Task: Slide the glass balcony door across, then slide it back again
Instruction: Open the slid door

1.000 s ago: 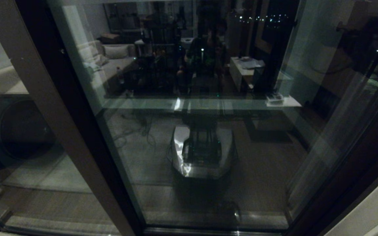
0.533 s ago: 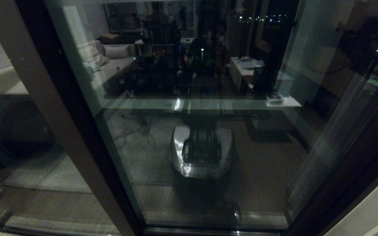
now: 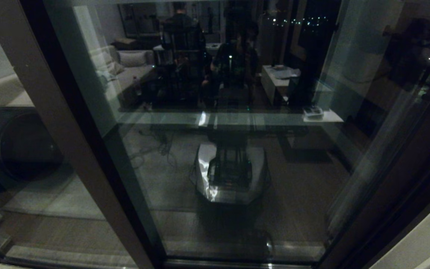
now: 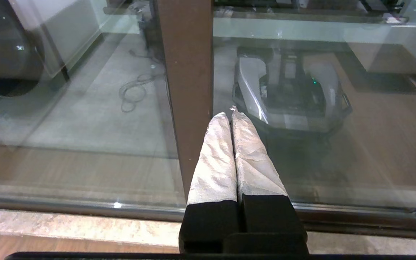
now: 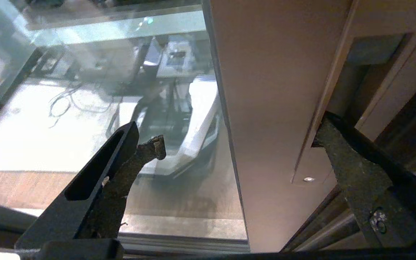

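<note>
The glass balcony door (image 3: 304, 179) fills the head view, and its right brown stile (image 3: 398, 179) slants down at the right. In the right wrist view that stile (image 5: 273, 90) carries a narrow slot handle (image 5: 316, 144) and a small round lock (image 5: 308, 179). My right gripper (image 5: 242, 130) is open and straddles the stile, with one finger (image 5: 146, 151) in front of the glass and the other finger's tip in the stile's slot handle. My left gripper (image 4: 229, 112) is shut on nothing, its white-wrapped tips right beside a plain brown stile (image 4: 186, 72). Neither gripper shows plainly in the head view.
The plain handle-less stile (image 3: 62, 142) of the fixed panel stands at the left, with a dark round-fronted machine (image 3: 21, 145) behind its glass. A metal floor track (image 4: 85, 206) and a stone threshold (image 4: 67, 224) run below. A pale wall (image 3: 424, 239) borders the right.
The door has slid a little to the left: its dark left edge has gone further behind the fixed stile, and its right stile has shifted left.
</note>
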Controlling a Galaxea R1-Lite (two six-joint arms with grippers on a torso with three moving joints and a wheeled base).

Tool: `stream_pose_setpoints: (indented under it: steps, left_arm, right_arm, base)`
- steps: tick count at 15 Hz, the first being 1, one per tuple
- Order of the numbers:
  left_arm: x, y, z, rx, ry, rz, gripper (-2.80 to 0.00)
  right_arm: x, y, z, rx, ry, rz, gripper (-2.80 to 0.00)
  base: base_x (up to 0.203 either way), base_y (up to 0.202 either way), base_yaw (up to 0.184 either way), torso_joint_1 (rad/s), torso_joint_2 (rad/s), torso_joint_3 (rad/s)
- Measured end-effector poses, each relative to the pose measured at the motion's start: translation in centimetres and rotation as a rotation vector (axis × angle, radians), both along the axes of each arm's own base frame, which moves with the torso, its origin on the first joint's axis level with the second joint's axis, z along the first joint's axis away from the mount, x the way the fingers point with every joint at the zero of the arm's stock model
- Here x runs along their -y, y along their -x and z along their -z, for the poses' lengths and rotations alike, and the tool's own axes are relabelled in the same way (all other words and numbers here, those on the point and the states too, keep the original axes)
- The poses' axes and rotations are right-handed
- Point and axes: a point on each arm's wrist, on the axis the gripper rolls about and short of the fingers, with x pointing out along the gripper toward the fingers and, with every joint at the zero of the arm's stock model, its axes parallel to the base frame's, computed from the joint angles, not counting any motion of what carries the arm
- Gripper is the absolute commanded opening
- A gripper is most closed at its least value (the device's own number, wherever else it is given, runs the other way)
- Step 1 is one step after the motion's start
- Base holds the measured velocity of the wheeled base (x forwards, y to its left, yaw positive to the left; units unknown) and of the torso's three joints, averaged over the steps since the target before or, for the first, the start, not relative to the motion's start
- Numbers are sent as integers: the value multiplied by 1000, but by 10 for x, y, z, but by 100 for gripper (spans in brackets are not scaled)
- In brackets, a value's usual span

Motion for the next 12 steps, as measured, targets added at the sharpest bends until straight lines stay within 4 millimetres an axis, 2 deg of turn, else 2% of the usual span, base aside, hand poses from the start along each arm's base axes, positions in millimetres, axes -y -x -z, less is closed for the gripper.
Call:
stream_pose_setpoints:
  steps: [6,12]
  left_arm:
    - [0,0,0,0,0,0,-280]
    - [0,0,0,0,1,0,-280]
  right_arm:
    - [-22,7,0,1,6,-51,0]
    - [-31,15,-4,14,17,-57,0]
  base:
    - [0,0,0,0,0,0]
    - [0,0,0,0,0,0]
